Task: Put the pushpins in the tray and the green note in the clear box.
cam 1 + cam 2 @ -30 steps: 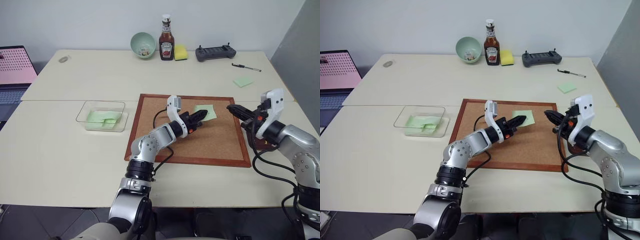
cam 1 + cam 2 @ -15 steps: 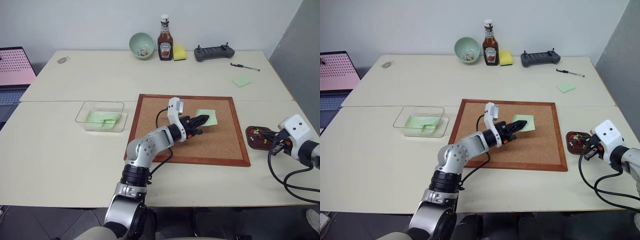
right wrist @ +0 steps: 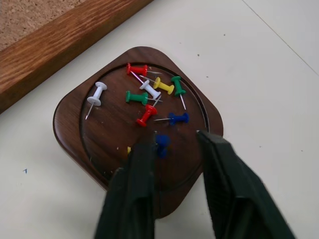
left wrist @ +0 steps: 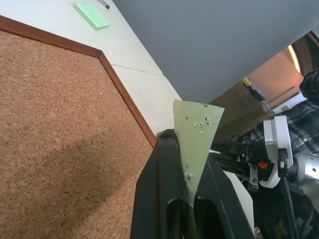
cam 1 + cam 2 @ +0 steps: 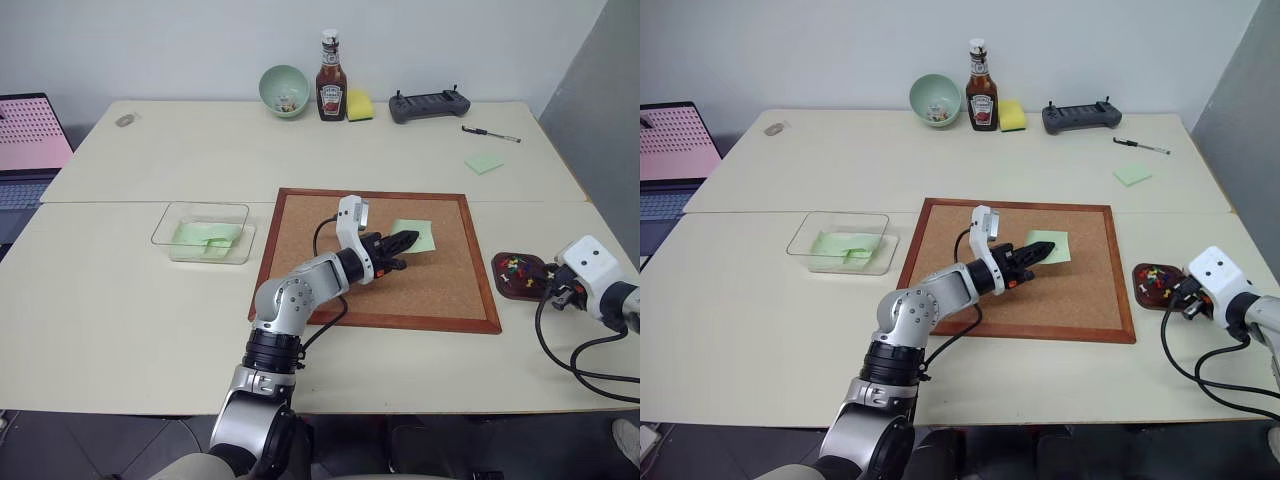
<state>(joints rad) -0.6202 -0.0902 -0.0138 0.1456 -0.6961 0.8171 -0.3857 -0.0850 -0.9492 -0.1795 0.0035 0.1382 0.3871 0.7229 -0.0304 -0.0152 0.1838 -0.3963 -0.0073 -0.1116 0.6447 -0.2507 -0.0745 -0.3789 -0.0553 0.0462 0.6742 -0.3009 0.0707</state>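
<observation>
1. Even, bright indoor light falls from above; the pale worktop [image 5: 150, 300] shows no glare.
2. Shadows are soft and short; a broad dim shadow lies across the cork board [image 4: 60, 149] in the left wrist view.
3. The head views are sharp, with little edge distortion.
4. The nearest tool fingers [image 3: 134, 199] look slightly soft.

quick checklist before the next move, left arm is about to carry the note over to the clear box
1. Green note pinched in the left gripper: ok, held by one corner between shut fingers.
2. Note free of pins: ok, pin holes only.
3. Clear box open and reachable: ok, no lid, left of the cork board; green notes already lie inside.
4. Pushpins in the tray: ok, several lie inside.
5. Right gripper released: ok, fingers apart over the tray; a blue pin lies between them.
6. Right arm clear of the left arm's path: ok, it is off to the right of the board.
</observation>
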